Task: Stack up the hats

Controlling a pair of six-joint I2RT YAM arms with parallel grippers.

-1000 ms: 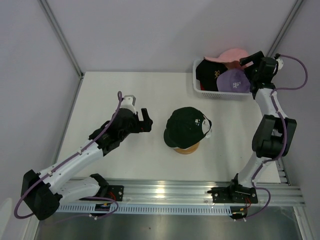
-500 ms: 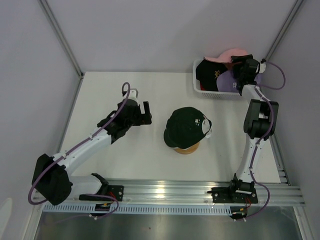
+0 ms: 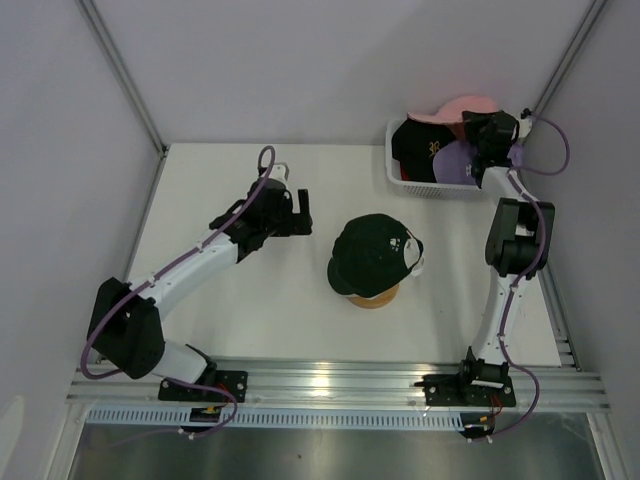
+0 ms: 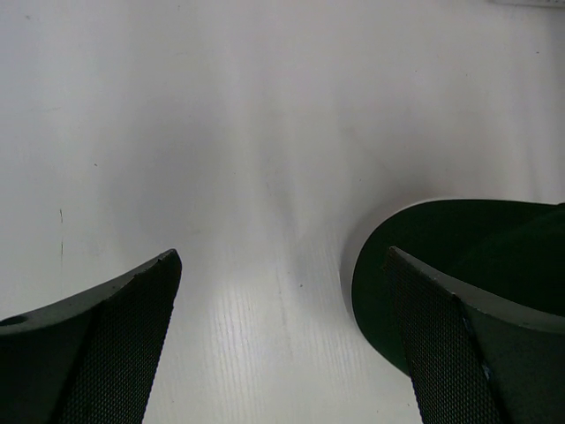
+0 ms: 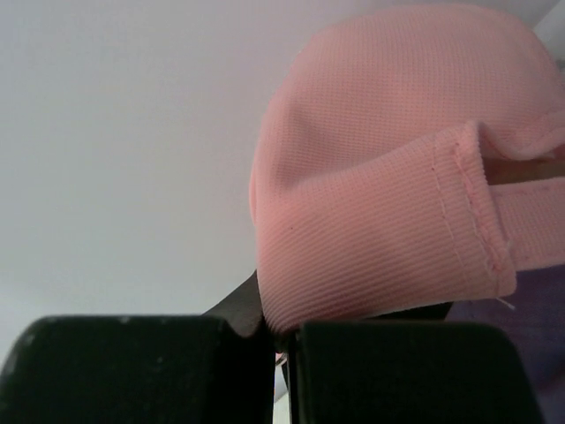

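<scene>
A dark green and white hat sits on the round wooden stand at mid-table. Pink, lavender and black hats lie in the white basket at the back right. My right gripper reaches into the basket and is shut on the pink hat's back edge; in the right wrist view the pink fabric is pinched between the jaws. My left gripper hangs open left of the green hat, whose dark brim shows beyond its right finger.
Grey walls close in the table at the back and on both sides. A metal rail with both arm bases runs along the near edge. White tabletop lies under the left gripper.
The right gripper has gone from open to shut on the pink hat. The left arm has stretched farther back and right, nearer the green hat, jaws still open.
</scene>
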